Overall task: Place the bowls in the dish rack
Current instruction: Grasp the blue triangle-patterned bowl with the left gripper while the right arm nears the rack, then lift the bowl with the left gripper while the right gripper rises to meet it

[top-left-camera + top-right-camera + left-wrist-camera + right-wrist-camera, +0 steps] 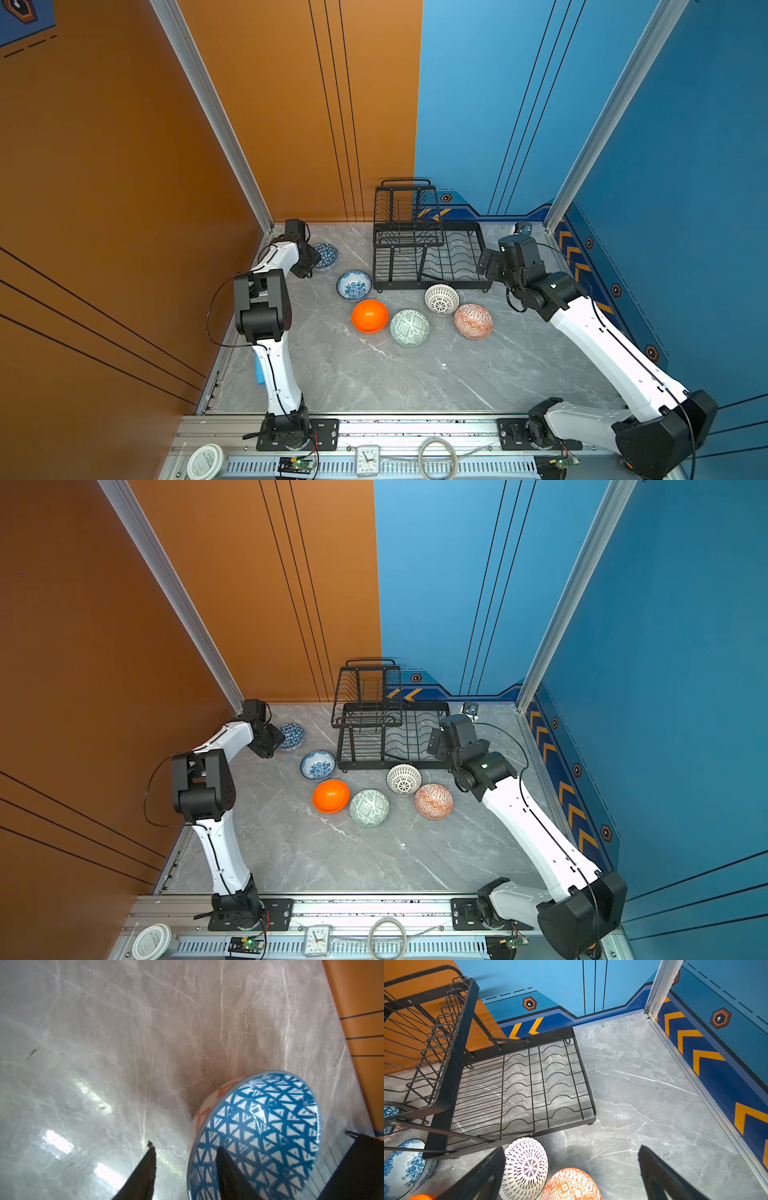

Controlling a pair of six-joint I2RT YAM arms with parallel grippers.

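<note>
Six bowls rest on the marble table (374, 374). Farthest left, the left gripper (186, 1147) straddles the rim of the blue geometric bowl (328, 254): one finger inside, the other outside with a gap, so it is not clamped. Rightward come the blue floral bowl (354, 285), the glossy orange bowl (370, 316) and the pale green bowl (409, 328). The black-and-white lattice bowl (441, 298) lies just before the black wire dish rack (399, 287), with the orange diamond bowl (473, 321) next to it. By the rack's right end hovers the right gripper (571, 1148), spread wide and grasping nothing.
</note>
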